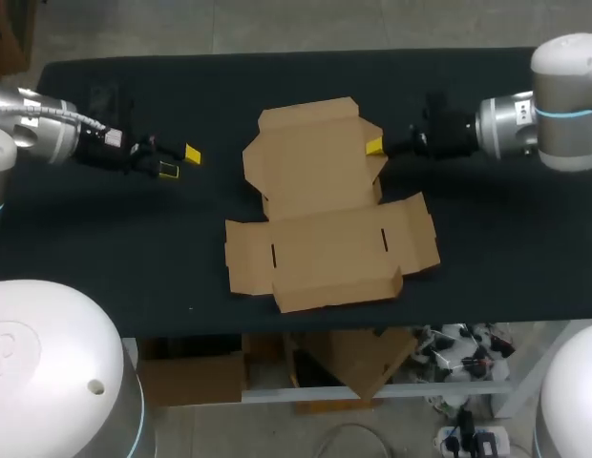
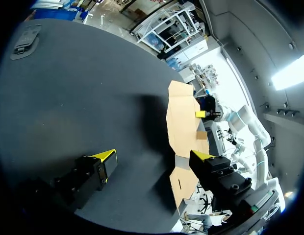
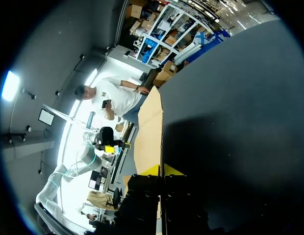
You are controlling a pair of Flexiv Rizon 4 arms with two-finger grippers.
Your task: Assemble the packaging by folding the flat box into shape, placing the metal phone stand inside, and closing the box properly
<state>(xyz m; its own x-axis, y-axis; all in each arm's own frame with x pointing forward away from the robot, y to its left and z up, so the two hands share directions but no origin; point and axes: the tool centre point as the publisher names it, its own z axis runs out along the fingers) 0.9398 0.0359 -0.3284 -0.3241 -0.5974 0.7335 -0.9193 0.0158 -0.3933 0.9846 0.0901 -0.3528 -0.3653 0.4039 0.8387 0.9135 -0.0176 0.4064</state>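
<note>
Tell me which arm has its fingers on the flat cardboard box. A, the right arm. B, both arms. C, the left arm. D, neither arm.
A: the right gripper has its fingers on either side of a flap edge of the flat box, while the left gripper hangs open, apart from the cardboard.

Our head camera looks down from above and behind onto the whole black table (image 1: 134, 239), from afar. Our left wrist camera sits low over the table, facing past the left gripper (image 2: 155, 155) toward the flat box (image 2: 184, 117). Our right wrist camera looks along that box's edge, very close, past the right gripper (image 3: 162, 170). All three views share the box.
</note>
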